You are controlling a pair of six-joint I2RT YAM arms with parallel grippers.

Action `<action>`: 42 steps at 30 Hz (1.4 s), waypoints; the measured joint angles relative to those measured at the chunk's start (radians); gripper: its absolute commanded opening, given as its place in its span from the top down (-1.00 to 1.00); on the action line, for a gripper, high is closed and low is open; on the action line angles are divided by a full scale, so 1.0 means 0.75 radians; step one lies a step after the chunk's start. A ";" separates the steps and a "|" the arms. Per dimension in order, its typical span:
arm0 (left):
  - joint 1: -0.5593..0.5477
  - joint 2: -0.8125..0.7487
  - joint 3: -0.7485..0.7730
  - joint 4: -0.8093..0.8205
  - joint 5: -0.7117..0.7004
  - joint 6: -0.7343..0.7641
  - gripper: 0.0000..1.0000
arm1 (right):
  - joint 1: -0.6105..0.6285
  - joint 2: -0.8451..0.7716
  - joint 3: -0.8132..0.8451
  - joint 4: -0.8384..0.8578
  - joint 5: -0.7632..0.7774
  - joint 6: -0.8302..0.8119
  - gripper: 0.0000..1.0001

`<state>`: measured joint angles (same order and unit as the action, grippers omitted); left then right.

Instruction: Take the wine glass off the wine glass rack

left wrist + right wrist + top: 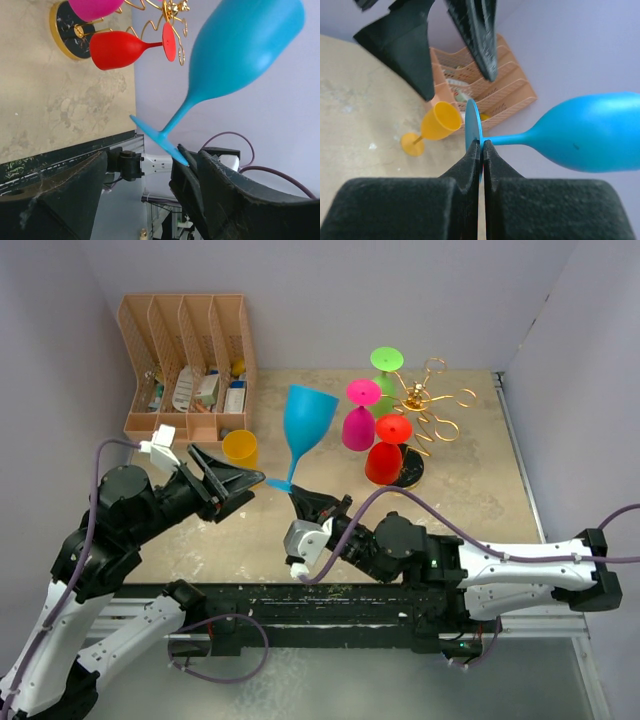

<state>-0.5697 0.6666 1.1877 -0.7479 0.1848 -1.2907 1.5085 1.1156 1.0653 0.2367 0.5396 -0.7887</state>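
A blue wine glass (308,420) is held above the table, off the rack, bowl up and leaning. My right gripper (297,497) is shut on the edge of its round foot; in the right wrist view the pads (472,160) pinch the blue disc (472,125), and the bowl (592,132) sticks out to the right. My left gripper (235,485) is open just left of the foot. In the left wrist view the foot (157,137) lies between its wide jaws, close to the right finger (235,190). The gold wine glass rack (428,405) stands at the back right.
Red (385,455), pink (358,425) and green (385,375) glasses hang upside down on the rack, over its dark round base (412,472). A yellow glass (240,448) stands in front of a peach desk organizer (185,370) at the back left. Purple walls enclose the table.
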 measured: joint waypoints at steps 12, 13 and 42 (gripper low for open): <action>0.000 -0.023 -0.131 0.155 0.088 -0.129 -0.46 | 0.053 0.030 -0.137 0.363 0.066 -0.187 1.00; 0.000 -0.023 -0.134 0.163 0.090 -0.139 -0.46 | 0.062 0.039 -0.154 0.378 0.067 -0.197 1.00; -0.001 -0.060 -0.309 0.373 0.166 -0.232 1.00 | 0.184 0.111 -0.275 0.596 0.215 -0.328 0.03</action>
<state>-0.5701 0.6220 0.9558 -0.4679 0.3092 -1.4651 1.6463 1.1992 0.8589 0.6838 0.7010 -1.0348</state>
